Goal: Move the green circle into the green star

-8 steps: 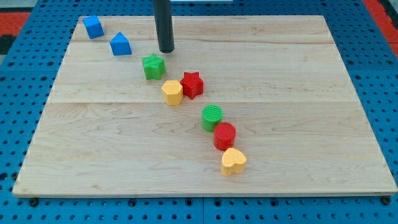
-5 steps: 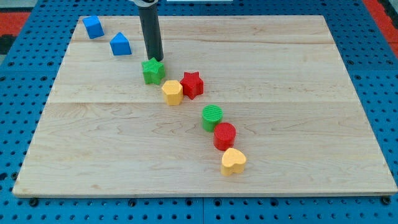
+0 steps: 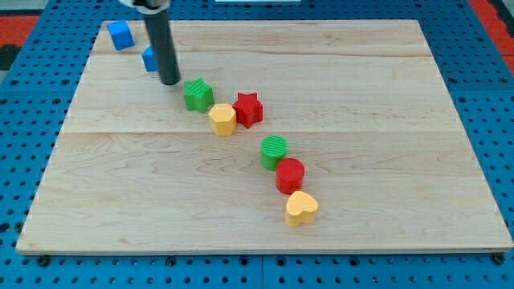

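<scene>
Progress looks close to nil: green circle (image 3: pixel 275 150) sits near the desk's (image 3: pixel 385 160) centre, touching the red circle (image 3: pixel 290 175) at its five o'clock, well apart from the green star (image 3: pixel 197 94) up at its ten o'clock. Between them sit the yellow block (image 3: pixel 222 119) and red star (image 3: pixel 248 109), just beside the green star. My tip (image 3: pixel 169 82) is at the star's ten o'clock, near it, partly hiding a blue block (image 3: pixel 150 58). This rig carries no claw, so there is no grasp to report. I judge the whole push remains: get behind the circle at its four o'clock and drive it up.
</scene>
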Tool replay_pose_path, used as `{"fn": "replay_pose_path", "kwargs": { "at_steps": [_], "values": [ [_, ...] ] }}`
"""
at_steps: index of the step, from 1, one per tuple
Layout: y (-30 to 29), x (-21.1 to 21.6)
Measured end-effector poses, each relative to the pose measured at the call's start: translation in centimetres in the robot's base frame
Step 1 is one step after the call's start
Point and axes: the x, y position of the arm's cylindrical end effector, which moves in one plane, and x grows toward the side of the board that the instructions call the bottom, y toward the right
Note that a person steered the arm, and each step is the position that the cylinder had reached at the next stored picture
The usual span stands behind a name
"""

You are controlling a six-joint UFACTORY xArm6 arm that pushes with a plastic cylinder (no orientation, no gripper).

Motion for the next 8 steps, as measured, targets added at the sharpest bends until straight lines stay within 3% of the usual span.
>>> {"fn": "replay_pose_path", "kwargs": {
  "at_steps": [2, 5, 6, 7, 8],
  "values": [
    [6.9, 1.2],
    [10.2, 1.2],
    [16.6, 0.6],
    [27.9, 4.2],
    [32.6, 9.7]
  ]
}}
